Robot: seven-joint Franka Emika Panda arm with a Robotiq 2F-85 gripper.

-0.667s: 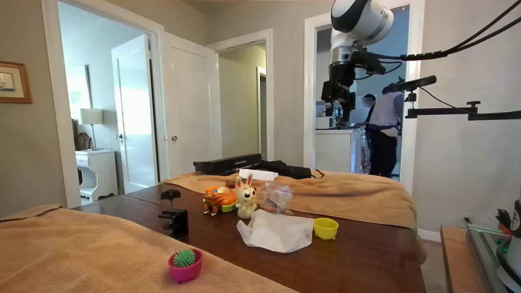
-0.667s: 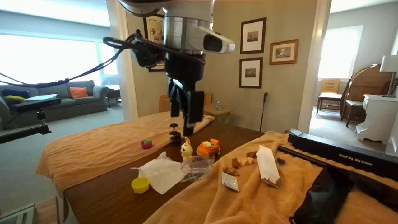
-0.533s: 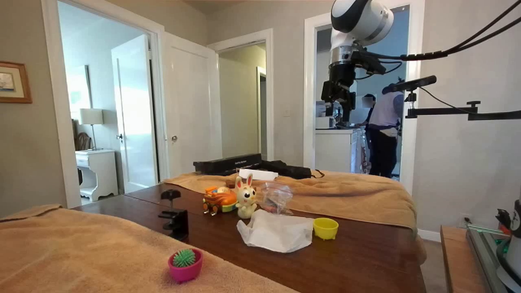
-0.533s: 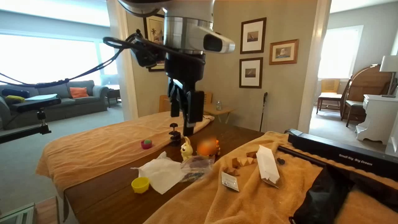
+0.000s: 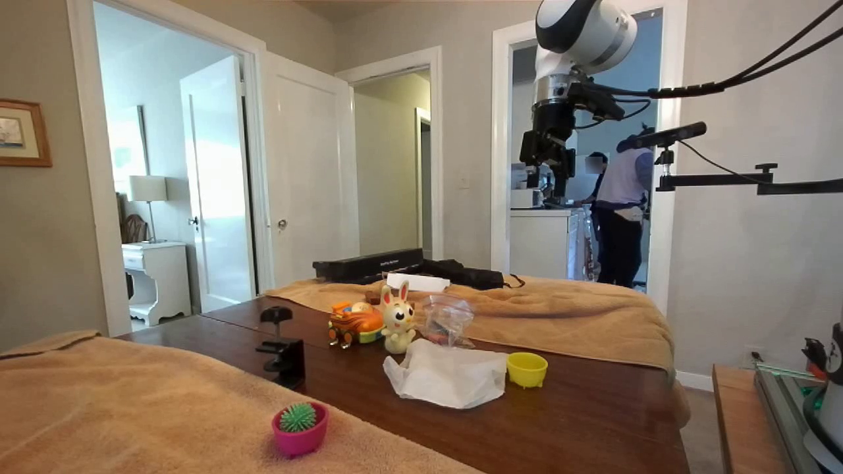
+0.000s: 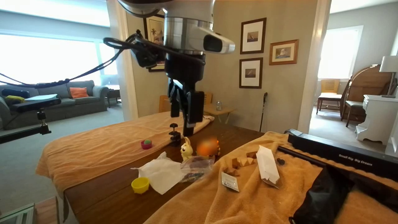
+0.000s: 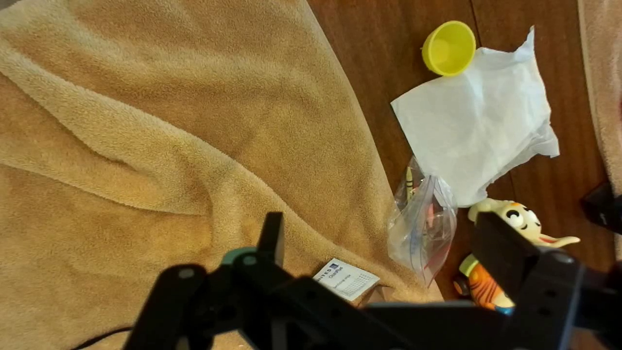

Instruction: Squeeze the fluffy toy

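A green spiky ball (image 5: 298,418), the only fluffy-looking toy, sits in a pink cup (image 5: 300,442) on the tan towel near the table's edge. The ball (image 6: 147,142) and cup (image 6: 146,146) also show in an exterior view. The ball does not show in the wrist view. My gripper (image 5: 545,187) hangs high above the table, far from the ball, pointing down. In the wrist view the gripper (image 7: 382,227) is open, its fingers wide apart with nothing between them. Below it lie the towel and a plastic bag.
A cream rabbit toy (image 5: 398,322) stands beside an orange toy car (image 5: 354,324). White paper (image 5: 448,375), a yellow cup (image 5: 527,370) and a plastic bag (image 7: 423,228) lie near. A black clamp (image 5: 283,349) stands at the table edge. A black box (image 6: 342,152) lies on another towel.
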